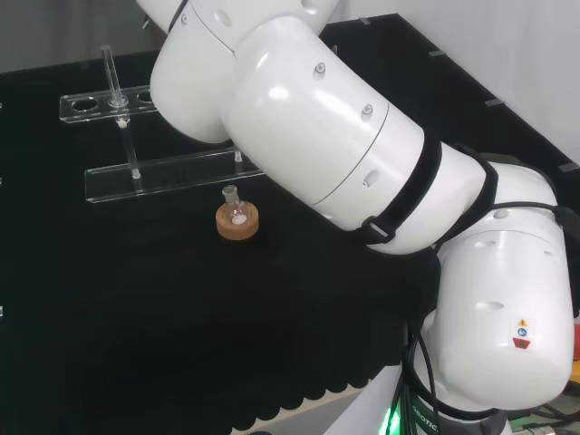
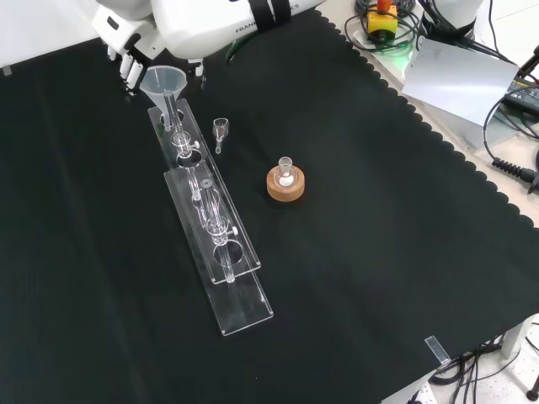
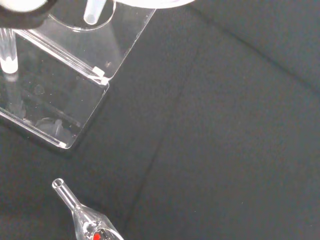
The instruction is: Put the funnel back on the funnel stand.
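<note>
In the front view the clear funnel (image 2: 164,82) stands at the far end of the clear acrylic funnel stand (image 2: 215,244). Its stem reaches down to the stand's end hole. The hand (image 2: 126,50) comes in from the top, and its fingers (image 2: 131,72) and thumb flank the funnel's cone. In the wrist view the funnel's stem tip (image 3: 93,12) sits at a round hole in the stand's upper plate (image 3: 117,40). In the head view the stand (image 1: 163,172) lies at the back left, and the arm's white links cover the hand.
A small flask on a cork ring (image 2: 285,183) stands right of the stand in the front view and also shows in the head view (image 1: 237,220). A small glass piece (image 2: 221,128) lies between the ring and the funnel; the wrist view shows it close (image 3: 85,222). The cloth's scalloped edge (image 2: 472,181) runs along the right.
</note>
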`<action>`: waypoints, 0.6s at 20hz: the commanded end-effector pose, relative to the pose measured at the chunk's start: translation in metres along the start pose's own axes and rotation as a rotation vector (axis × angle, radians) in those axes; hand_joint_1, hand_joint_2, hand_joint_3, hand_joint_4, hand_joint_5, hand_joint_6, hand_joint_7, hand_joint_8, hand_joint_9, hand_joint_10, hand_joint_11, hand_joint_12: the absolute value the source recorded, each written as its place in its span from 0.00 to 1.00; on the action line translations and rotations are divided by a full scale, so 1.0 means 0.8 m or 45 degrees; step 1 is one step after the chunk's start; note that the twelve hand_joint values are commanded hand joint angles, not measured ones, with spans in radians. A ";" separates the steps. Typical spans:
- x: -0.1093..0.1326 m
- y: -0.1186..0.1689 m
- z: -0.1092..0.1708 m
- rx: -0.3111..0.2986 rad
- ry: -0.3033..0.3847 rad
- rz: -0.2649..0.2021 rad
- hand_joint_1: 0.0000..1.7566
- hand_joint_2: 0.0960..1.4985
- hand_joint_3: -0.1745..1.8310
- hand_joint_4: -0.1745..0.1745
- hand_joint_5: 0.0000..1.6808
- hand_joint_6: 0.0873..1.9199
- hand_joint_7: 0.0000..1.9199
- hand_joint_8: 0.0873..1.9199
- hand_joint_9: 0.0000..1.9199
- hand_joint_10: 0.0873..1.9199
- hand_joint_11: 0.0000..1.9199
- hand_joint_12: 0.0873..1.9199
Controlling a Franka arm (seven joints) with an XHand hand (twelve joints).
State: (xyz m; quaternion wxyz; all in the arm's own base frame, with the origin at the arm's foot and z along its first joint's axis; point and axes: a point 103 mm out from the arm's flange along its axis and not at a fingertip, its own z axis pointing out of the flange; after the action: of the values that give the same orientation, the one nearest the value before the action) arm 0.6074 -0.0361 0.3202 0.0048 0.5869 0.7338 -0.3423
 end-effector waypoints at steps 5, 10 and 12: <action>0.006 0.007 0.008 0.014 0.021 0.006 0.40 0.46 0.31 0.52 0.39 0.37 0.34 0.30 0.57 0.15 0.36 0.64; 0.010 0.009 0.010 0.036 0.022 0.014 0.39 0.46 0.31 0.46 0.28 0.33 0.30 0.31 0.54 0.15 0.35 0.64; 0.012 0.010 0.011 0.046 0.022 0.013 0.39 0.46 0.30 0.45 0.24 0.28 0.28 0.32 0.51 0.17 0.34 0.65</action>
State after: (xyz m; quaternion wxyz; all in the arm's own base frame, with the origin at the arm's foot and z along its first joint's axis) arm 0.6084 -0.0337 0.3094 -0.0059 0.5924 0.7287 -0.3436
